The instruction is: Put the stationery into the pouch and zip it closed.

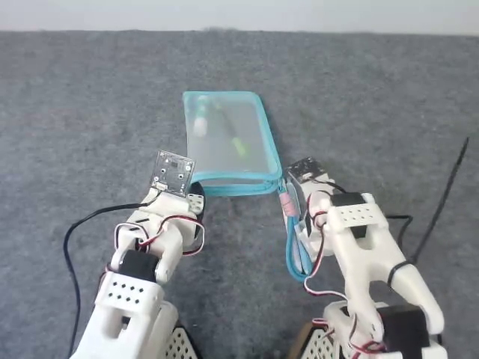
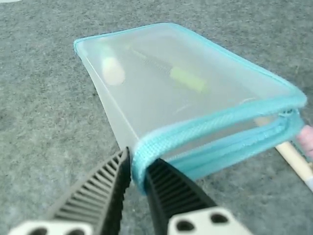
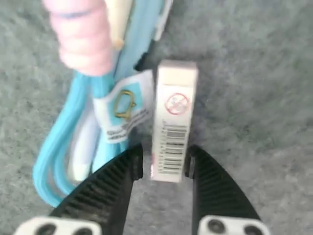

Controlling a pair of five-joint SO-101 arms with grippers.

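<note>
The left gripper (image 2: 138, 160) pinches the blue edge of the pouch (image 2: 186, 103), which lies just in front of it. The right gripper (image 3: 165, 153) is closing around a small white box (image 3: 174, 98). A blue loop (image 3: 58, 161) lies just beside that gripper.

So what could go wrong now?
1. The left gripper pinches only the zipper corner of the pouch, so the pouch could slip free.
2. The pouch's mouth looks narrow, so the small white box in the right gripper might bump the edge instead of going in.
3. The blue strap and its pink wrap lie beside the box and might get dragged along.
</note>
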